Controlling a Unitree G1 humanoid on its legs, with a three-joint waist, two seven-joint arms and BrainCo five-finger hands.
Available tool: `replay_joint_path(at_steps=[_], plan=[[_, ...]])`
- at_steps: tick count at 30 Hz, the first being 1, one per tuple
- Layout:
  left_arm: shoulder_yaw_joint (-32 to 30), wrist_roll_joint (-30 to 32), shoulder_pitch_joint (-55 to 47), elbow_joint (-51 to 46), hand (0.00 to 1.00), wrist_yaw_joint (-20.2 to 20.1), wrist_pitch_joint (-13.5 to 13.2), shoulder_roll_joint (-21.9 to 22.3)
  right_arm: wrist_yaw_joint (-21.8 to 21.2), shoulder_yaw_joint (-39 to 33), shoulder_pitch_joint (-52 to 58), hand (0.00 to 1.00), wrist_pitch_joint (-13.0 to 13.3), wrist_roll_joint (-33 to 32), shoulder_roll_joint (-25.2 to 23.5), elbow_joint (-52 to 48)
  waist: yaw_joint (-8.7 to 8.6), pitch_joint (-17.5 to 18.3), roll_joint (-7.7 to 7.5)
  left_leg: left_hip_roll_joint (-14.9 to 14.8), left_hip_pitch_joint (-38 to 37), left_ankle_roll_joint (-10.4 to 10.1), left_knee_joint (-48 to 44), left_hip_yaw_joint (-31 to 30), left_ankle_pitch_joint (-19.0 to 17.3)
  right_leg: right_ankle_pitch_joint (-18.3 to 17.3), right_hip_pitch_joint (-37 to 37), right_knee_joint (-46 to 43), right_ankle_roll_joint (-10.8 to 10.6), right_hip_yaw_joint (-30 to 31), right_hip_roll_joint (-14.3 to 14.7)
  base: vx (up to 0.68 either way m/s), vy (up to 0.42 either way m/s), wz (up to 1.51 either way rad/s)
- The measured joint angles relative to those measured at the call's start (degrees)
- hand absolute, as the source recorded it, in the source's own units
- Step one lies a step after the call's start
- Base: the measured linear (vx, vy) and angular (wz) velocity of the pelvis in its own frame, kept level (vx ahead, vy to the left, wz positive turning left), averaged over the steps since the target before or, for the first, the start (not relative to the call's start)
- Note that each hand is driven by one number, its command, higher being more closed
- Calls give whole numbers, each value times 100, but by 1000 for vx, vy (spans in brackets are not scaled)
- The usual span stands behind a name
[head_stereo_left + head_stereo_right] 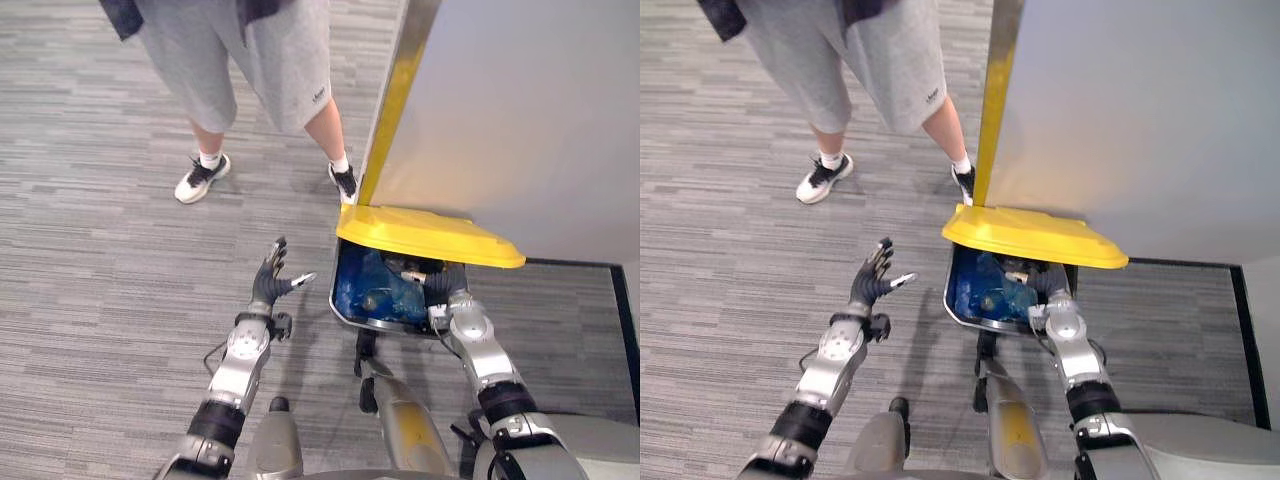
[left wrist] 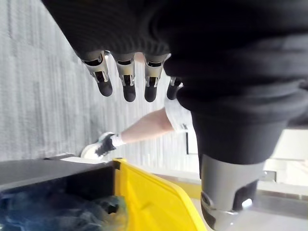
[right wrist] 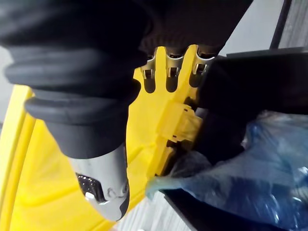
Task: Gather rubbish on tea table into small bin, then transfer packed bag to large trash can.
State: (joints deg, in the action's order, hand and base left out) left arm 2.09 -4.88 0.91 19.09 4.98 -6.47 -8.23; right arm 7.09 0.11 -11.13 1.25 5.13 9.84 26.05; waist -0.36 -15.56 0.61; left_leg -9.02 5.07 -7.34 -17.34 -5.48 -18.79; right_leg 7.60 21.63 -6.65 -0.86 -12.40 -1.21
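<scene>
A large black trash can stands on the carpet with its yellow lid raised. A blue bag packed with rubbish lies inside it; the right wrist view shows the bag crumpled below the lid's hinge. My right hand is at the can's near right rim, under the lid, with its fingers straight and holding nothing. My left hand hovers open over the carpet just left of the can, fingers spread.
A person in grey shorts stands close behind the can, one shoe to the left and the other beside the lid. A grey wall with a yellow edge strip rises right behind the can.
</scene>
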Motion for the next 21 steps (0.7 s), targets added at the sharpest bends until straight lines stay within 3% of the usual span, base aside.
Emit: replay_joint_path(at_steps=[8,12,14,17,18,19,20,21], plan=[[-585,596,-283,1256,0,15,232,-51,-106,-502,468,0,-18,-7,-51,57,78,200,-13,13,-364,-67,323,-69,236,-54,-242,-31,-27,-83,-93,12,-24,6],[-784,783,-539,1522,0,22,269,-84,-109,-503,642,0,-22,-15,-142,90,112,328,-94,36,-591,-64,330,-30,236,-142,-362,-186,-87,-37,-121,-10,-5,-4],[-916,782,-738,1613,0,38,281,-88,-106,-481,641,0,-17,-19,-243,215,130,336,-204,120,-647,-3,179,117,184,-132,-365,-257,-113,135,-148,-69,10,-29],[-921,780,-896,1742,0,54,285,-89,-101,-470,755,0,-18,-17,-321,320,129,291,-282,212,-624,71,-213,247,23,-10,-429,-263,-290,288,-186,-130,57,-28],[-921,778,-902,1765,0,54,287,-89,-97,-471,943,0,-17,-12,-332,320,98,269,-376,323,-512,122,-502,281,-34,-1,-422,-241,-335,321,-280,-210,101,-12],[-925,776,-902,1765,0,57,289,-72,-96,-472,1039,0,-18,-12,-323,322,106,262,-386,293,-428,176,-572,382,-33,-158,-427,-157,-569,282,-288,-286,78,-22],[-938,775,-896,1751,0,72,275,11,-99,-458,1143,0,-28,-12,-355,355,171,204,-291,176,-300,227,-547,536,55,-568,-43,-909,-387,214,-345,-257,57,-30],[-952,775,-890,1757,0,105,284,16,-100,-459,1160,0,-29,-12,-402,406,169,191,-323,168,-259,233,-578,598,92,-764,239,-1796,-82,213,-430,-233,37,-35]])
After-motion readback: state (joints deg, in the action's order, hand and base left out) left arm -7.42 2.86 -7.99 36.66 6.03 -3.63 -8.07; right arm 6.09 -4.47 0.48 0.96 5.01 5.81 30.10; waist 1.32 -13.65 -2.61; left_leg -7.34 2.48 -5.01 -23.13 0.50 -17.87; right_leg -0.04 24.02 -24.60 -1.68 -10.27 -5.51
